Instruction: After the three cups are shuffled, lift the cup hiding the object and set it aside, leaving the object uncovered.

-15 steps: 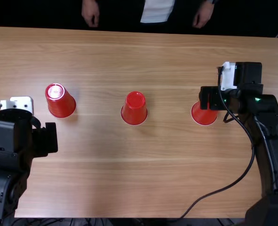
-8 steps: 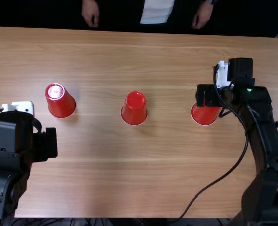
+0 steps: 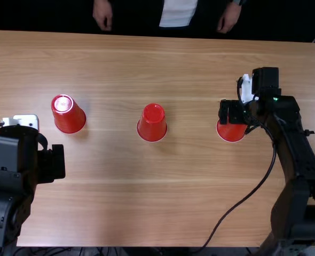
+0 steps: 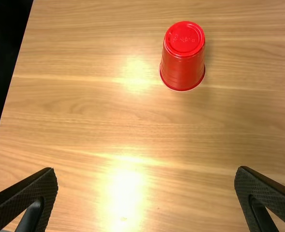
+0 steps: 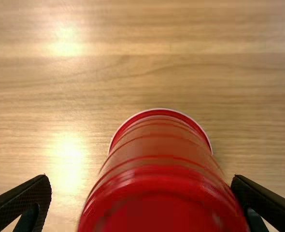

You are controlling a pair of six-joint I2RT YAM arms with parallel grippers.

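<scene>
Straddling upside-down red plastic cup (image 3: pixel 230 133), right of frame, with my right gripper (image 3: pixel 233 113): fingers wide, cup upright between.

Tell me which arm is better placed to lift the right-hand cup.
Right. The right gripper brackets the right-hand cup, open, one finger each side; the left gripper sits near the left cup.
</scene>
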